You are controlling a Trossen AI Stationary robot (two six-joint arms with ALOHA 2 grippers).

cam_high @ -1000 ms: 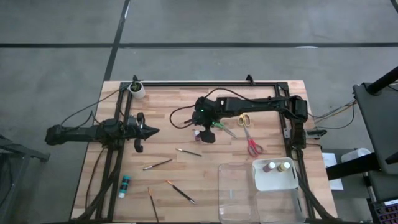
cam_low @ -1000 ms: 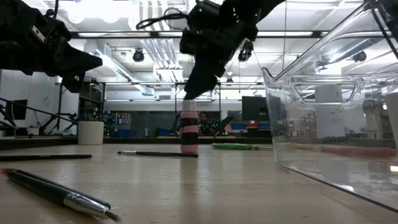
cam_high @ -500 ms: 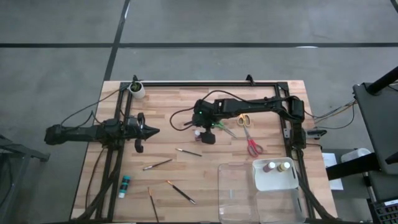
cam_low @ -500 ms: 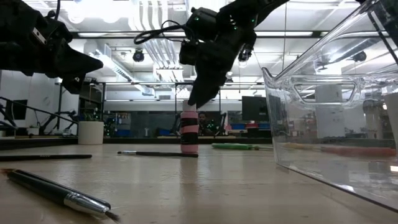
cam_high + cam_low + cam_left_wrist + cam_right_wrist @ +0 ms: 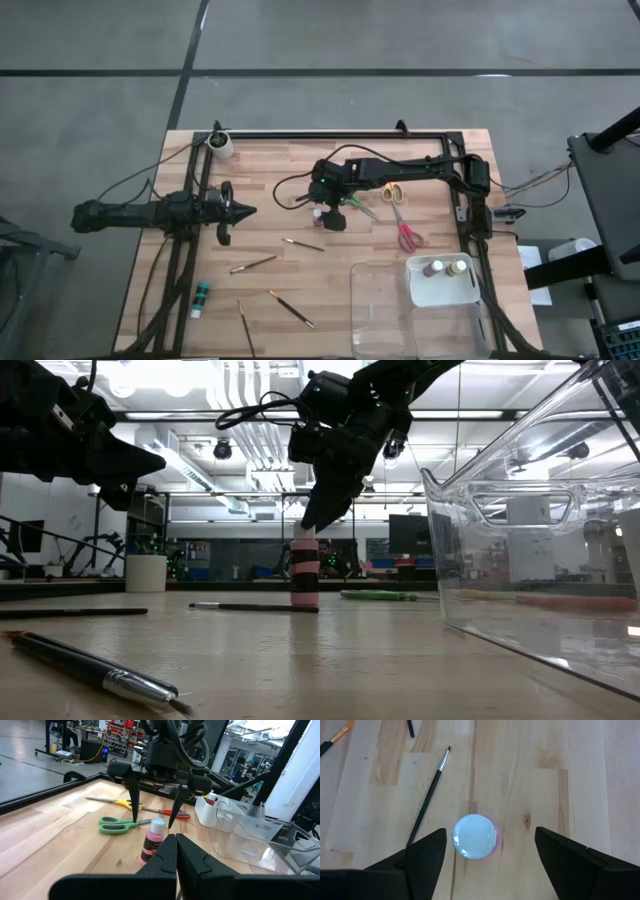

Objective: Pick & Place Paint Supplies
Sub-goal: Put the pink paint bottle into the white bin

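A pink paint bottle (image 5: pixel 475 836) with a pale cap stands upright on its base on the wood table, seen also in the low view (image 5: pixel 304 572) and the left wrist view (image 5: pixel 152 842). My right gripper (image 5: pixel 490 832) hangs open over it, pointing down, one finger on either side of the cap with a gap on both sides. In the high view the right gripper (image 5: pixel 330 214) is at mid-table. My left gripper (image 5: pixel 248 211) is shut and hovers over the table's left part, pointing at the bottle.
A teal bottle (image 5: pixel 201 297) lies near the left front. Several brushes (image 5: pixel 253 264) lie scattered in front. Green (image 5: pixel 360 207), yellow (image 5: pixel 392 193) and red (image 5: pixel 407 236) scissors lie right of the bottle. A clear tray (image 5: pixel 380 320) holds a white bin with two bottles (image 5: pixel 447 268). A white cup (image 5: pixel 220 145) stands far left.
My right gripper has come down a little toward the pink bottle's cap and stays open; the right arm's elbow has drawn slightly inward. The bottle has stayed where it was.
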